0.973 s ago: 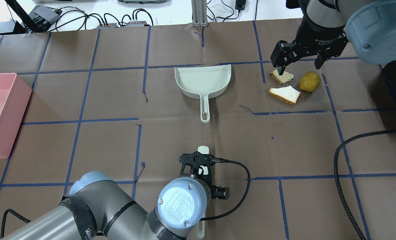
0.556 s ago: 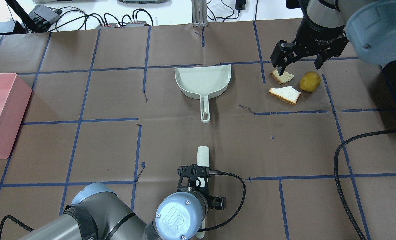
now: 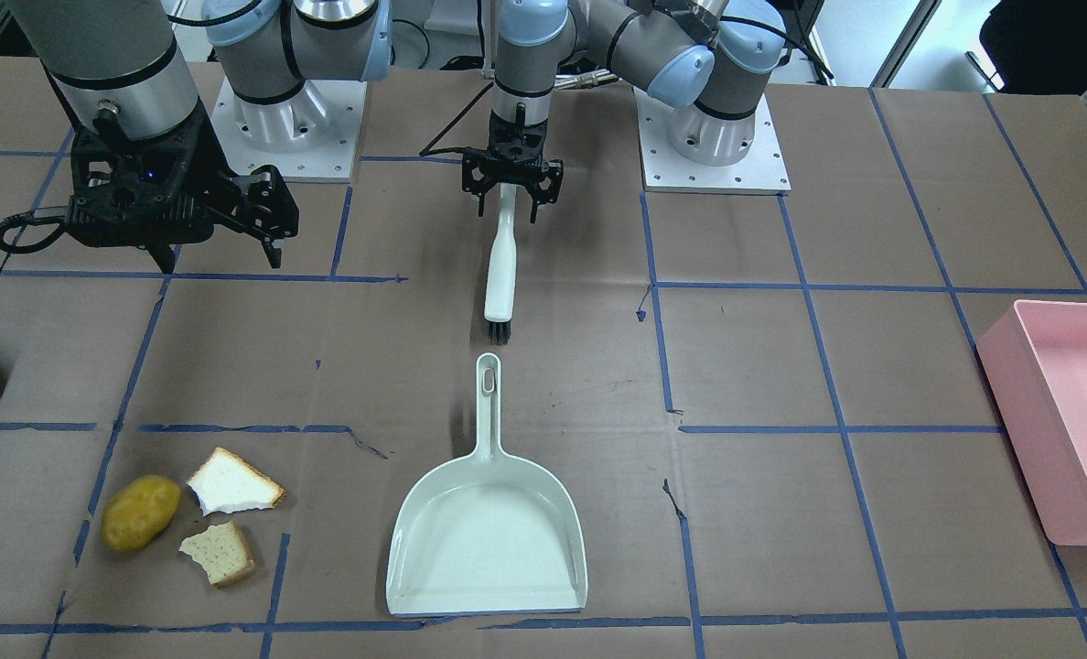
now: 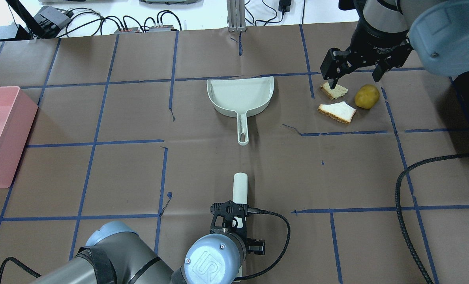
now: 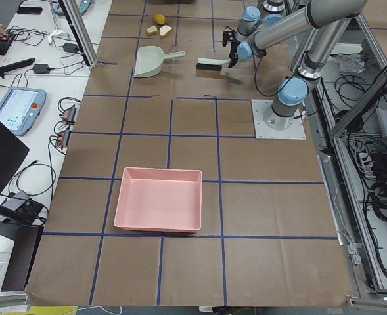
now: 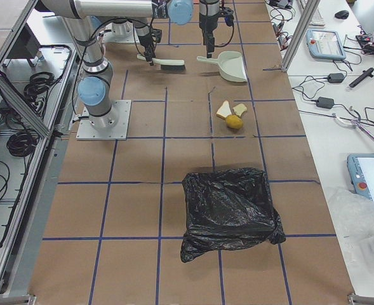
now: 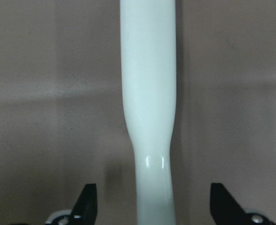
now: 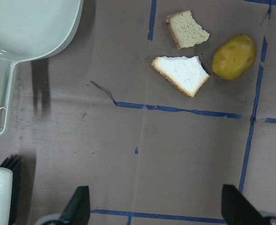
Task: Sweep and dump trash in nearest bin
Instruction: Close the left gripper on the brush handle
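A lumpy yellow-brown potato (image 3: 141, 513) on its side, torn white bread wedge with brown crust (image 3: 232, 483) just beside it, smaller tan bread scrap (image 3: 220, 553) lying flat nearby

A table (image 3: 873, 366) papered brown and gridded with blue tape (image 3: 745, 428) lies under the left gripper (image 3: 512, 194); far ahead of it stand a white bench (image 4: 203, 15) and an aluminium post (image 4: 236, 15).

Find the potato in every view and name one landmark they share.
Exterior front-facing: potato at lower left.
Overhead exterior: potato at upper right.
Exterior left: potato at top centre, far end.
Exterior right: potato near centre.
Left wrist-mounted: not in it.
Right wrist-mounted: potato at upper right.
Landmark: the dustpan, visible everywhere except the left wrist view.
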Robot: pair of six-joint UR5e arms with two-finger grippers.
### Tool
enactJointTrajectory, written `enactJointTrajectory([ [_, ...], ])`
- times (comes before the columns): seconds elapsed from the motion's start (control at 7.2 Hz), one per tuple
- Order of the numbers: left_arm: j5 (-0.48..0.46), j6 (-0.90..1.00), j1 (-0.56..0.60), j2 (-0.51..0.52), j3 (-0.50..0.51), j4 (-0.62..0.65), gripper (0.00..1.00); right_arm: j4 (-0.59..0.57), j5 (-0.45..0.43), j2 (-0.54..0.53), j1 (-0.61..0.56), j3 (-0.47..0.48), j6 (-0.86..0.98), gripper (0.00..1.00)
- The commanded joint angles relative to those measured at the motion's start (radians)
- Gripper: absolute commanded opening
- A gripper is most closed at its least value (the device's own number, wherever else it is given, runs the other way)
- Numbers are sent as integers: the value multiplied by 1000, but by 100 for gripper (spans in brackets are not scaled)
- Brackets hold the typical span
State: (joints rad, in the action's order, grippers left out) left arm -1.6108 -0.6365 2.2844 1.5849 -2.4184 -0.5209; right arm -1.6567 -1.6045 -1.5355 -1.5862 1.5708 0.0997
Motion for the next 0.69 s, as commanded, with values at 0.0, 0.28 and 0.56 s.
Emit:
enactJointTrajectory([
  [0.0,0,0,1,-6,-1,1,63,0,0,0,0,0,0,100],
  [0.28,-4,4,3,-5,-10,-5,48,0,0,0,0,0,0,100],
  [0.56,-4,9,7,-22,-18,-8,24,0,0,0,0,0,0,100],
])
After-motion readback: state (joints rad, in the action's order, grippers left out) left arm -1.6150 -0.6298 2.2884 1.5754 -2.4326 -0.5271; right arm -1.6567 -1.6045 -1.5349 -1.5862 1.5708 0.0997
